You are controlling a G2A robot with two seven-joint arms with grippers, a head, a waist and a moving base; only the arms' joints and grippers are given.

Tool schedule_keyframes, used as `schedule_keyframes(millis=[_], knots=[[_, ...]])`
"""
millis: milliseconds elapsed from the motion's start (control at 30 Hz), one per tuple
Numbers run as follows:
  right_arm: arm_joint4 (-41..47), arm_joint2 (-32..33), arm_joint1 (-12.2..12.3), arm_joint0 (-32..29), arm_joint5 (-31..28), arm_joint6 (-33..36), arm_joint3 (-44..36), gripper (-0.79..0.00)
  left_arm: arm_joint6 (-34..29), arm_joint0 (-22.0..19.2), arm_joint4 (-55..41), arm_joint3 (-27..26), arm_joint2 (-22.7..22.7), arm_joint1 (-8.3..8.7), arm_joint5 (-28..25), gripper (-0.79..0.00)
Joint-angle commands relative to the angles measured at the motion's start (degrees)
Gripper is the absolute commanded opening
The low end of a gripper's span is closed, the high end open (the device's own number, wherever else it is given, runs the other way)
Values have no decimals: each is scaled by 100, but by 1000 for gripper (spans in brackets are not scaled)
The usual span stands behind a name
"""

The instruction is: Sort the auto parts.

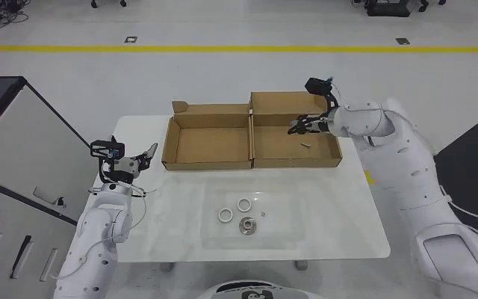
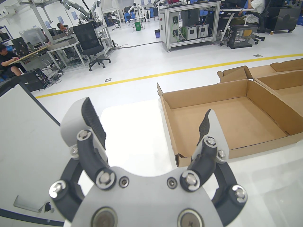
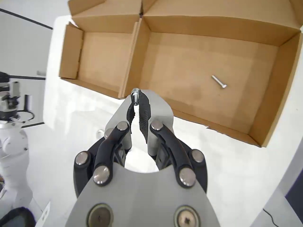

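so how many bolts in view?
2: one bolt lying in the right cardboard box, one bolt pinched in the right gripper's fingers. A tiny piece on the table is too small to identify.

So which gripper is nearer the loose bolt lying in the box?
Right. The right gripper, shut on a second bolt, is above that box, close to the loose bolt. The left gripper is open past the other box, near the table edge.

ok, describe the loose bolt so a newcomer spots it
Two open cardboard boxes sit side by side on the white table. In the right box a silver bolt lies alone on the floor; the other bolt is pinched in the right gripper.
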Motion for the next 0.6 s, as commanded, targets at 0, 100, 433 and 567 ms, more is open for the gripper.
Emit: schedule_keyframes(millis=[0,100,433,567], knots=[[-130,-237,-57,162,-37,-51,387,-785,0,0,0,0,0,0,0,0],[-253,-483,-133,322,-70,-152,795,-785,0,0,0,0,0,0,0,0],[-599,-1153,-422,707,-48,-679,2102,-785,0,0,0,0,0,0,0,0],[-569,-1344,-541,796,-76,-751,2519,-785,0,0,0,0,0,0,0,0]])
